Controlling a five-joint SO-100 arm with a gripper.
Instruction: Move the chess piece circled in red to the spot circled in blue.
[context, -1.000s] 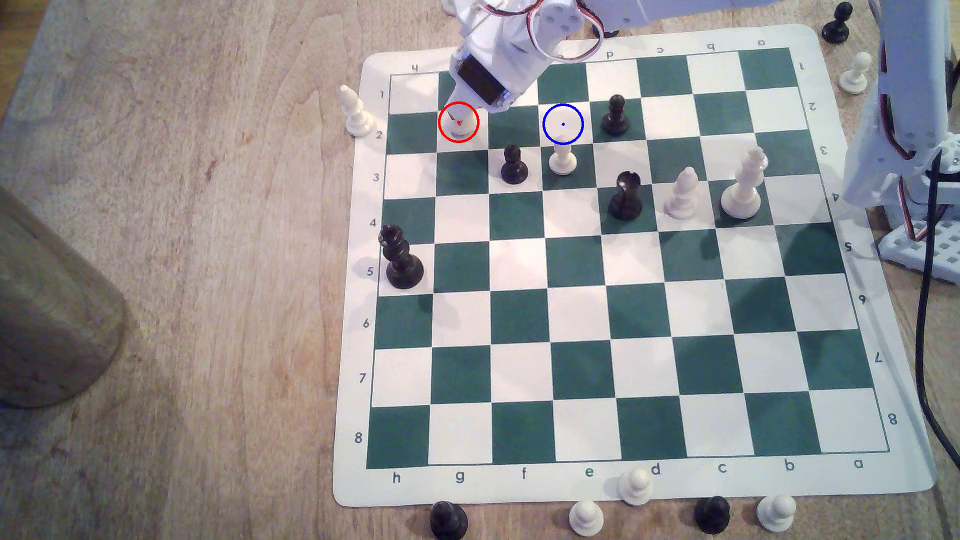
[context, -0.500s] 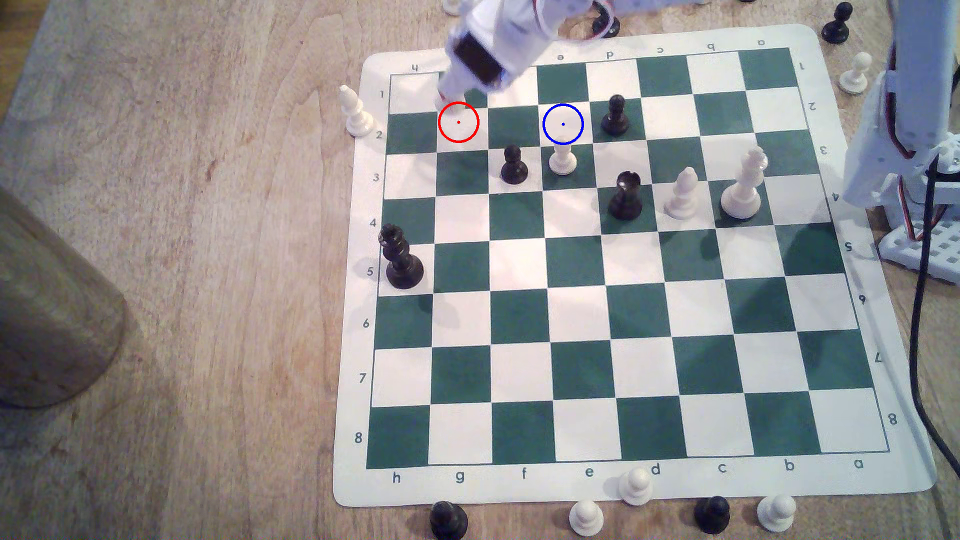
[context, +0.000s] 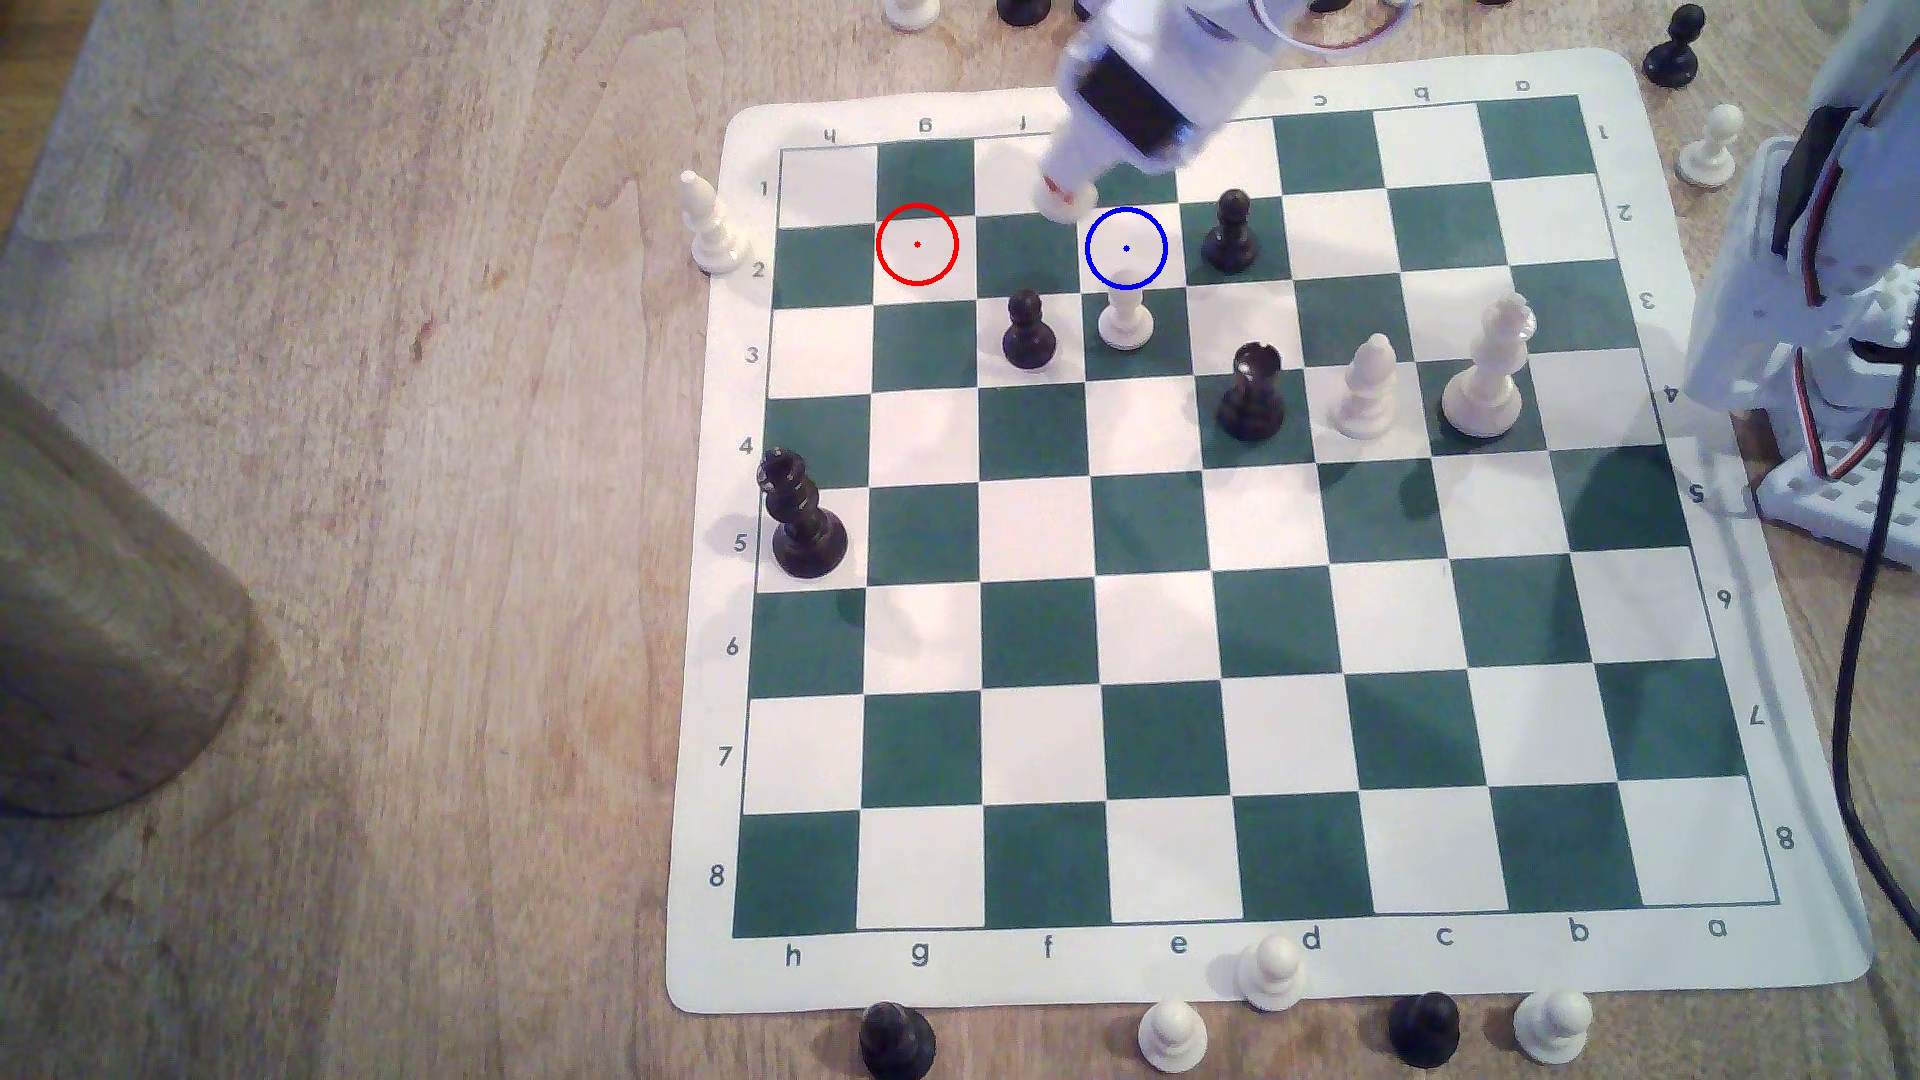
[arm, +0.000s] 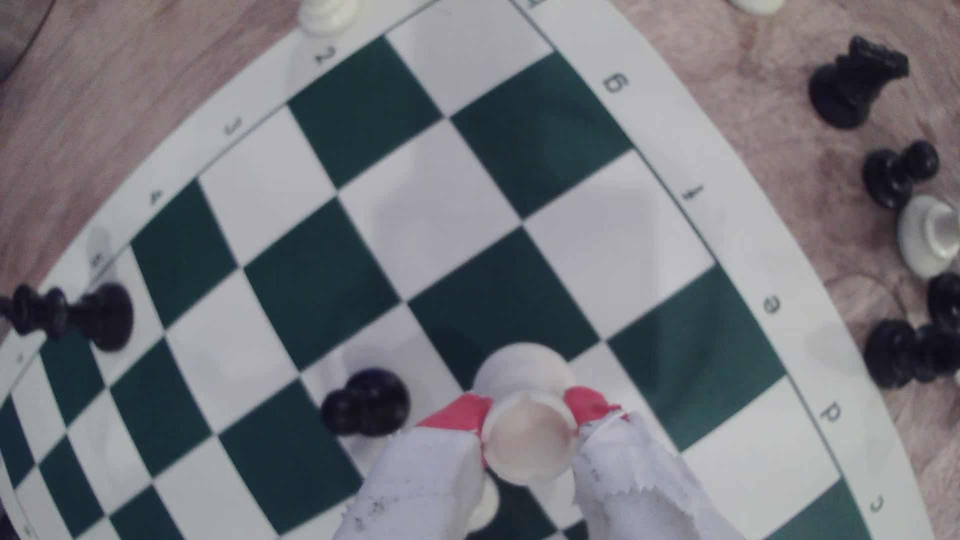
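Fingers (arm: 527, 415) clenched on the white rook (arm: 524, 431), carried just short of the blue-ringed square (context: 1126, 248). Risk: the white pawn (context: 1125, 317) just beside that square could get clipped on descent.

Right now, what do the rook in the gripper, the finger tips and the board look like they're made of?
White rook: smooth cream plastic, by its even colour and soft sheen. Fingers: red tips that look like tape or rubber, with frayed white cloth or tape wrapped behind; unclear which. Board: a thin printed mat, probably vinyl, with rounded corners, lying flat on the wooden table.
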